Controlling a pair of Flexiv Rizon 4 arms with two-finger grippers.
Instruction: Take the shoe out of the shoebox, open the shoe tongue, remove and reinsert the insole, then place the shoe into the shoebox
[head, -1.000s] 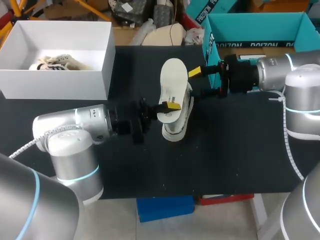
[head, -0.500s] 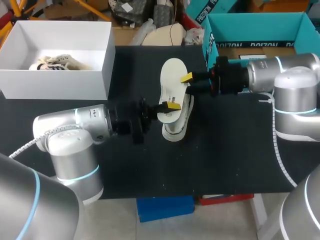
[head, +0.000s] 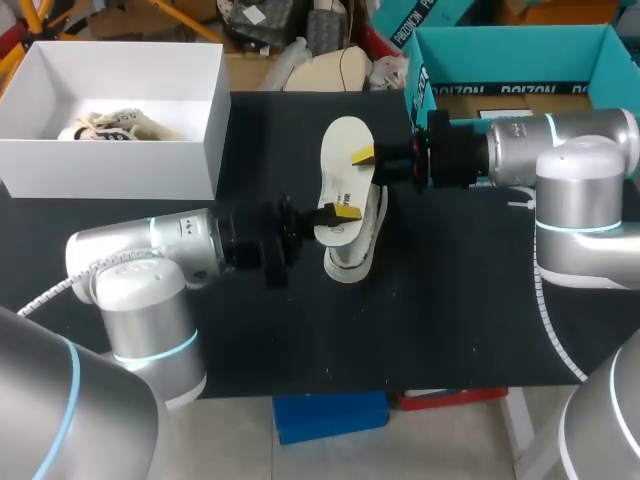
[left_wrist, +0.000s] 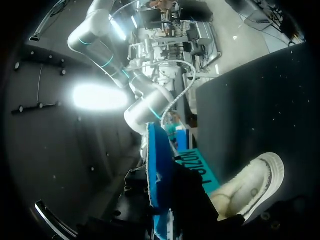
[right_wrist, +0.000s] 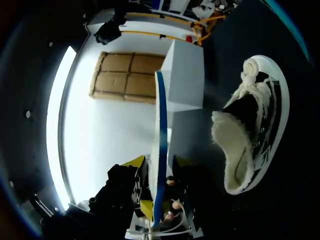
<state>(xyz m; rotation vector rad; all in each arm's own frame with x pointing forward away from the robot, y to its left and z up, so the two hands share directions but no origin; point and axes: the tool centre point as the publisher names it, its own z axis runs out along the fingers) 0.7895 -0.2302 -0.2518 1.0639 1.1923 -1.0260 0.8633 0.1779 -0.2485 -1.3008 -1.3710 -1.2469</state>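
A white insole (head: 345, 150) with a blue underside is held flat above the table's middle. My left gripper (head: 343, 212) is shut on its near end; in the left wrist view the blue side (left_wrist: 154, 170) rises from between the fingers. From the right, my right gripper (head: 364, 157) is closing on the insole's side edge, and its wrist view shows the insole (right_wrist: 160, 140) edge-on between the yellow tips (right_wrist: 162, 195). The black-and-white shoe (head: 358, 250) stands upright on the black table just under the insole, fleecy opening (right_wrist: 230, 150) facing up.
An open white shoebox (head: 110, 165) stands at the back left with another shoe (head: 110, 127) inside. A teal box (head: 500, 50) sits at the back right, behind my right arm. The black table (head: 450, 320) lies bare in front of the shoe.
My right arm has moved left to the insole and its fingers are closing from wide open onto the insole's edge. The left arm, insole and shoe have stayed put.
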